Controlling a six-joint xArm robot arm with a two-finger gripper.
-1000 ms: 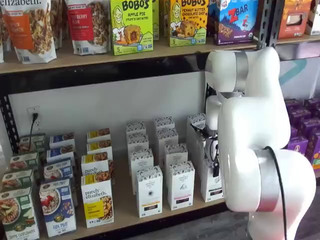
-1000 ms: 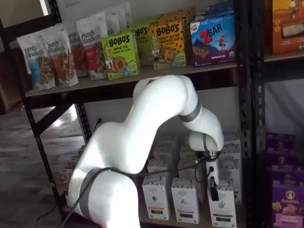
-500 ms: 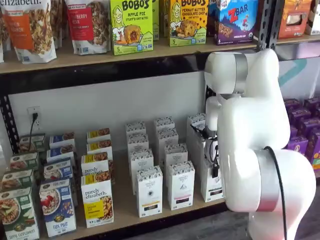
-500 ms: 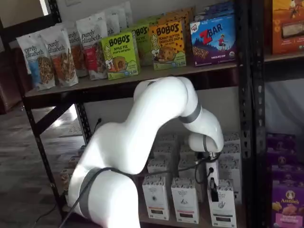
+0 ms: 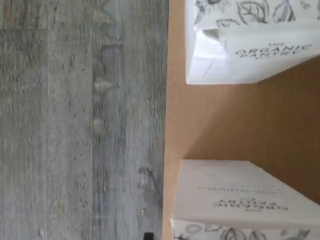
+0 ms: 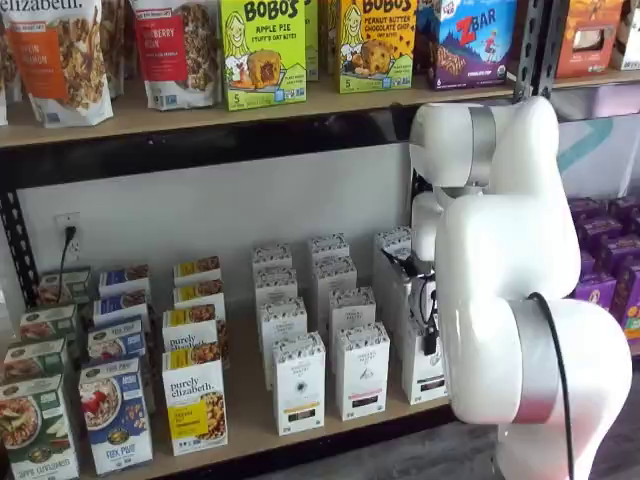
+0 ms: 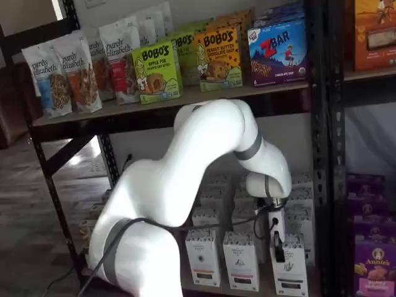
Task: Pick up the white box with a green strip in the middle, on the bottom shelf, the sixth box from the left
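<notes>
1. My arm (image 6: pixel 510 300) fills the 3 o'clock side in a shelf view, its white links standing between the camera and the shelves; in both shelf views it bends down toward the lower boxes.
2. The surface (image 6: pixel 250 415) is the bottom shelf, pale wood with a black front rail, carrying rows of cartons.
3. The white box (image 7: pixel 289 267) stands at the front of its row, at the 3 o'clock end of the white cartons, upright, its front facing out.
4. A neighbour carton (image 7: pixel 241 261) stands just beside it toward 9 o'clock, apart from it.
5. My end effector (image 7: pixel 278 247) hangs at the top front of the white box; only a dark finger shows against the carton, side-on, so I cannot tell how far apart the fingers are or whether they grip anything.
6. The wrist view shows two white cartons on the wood with a gap between them.
</notes>
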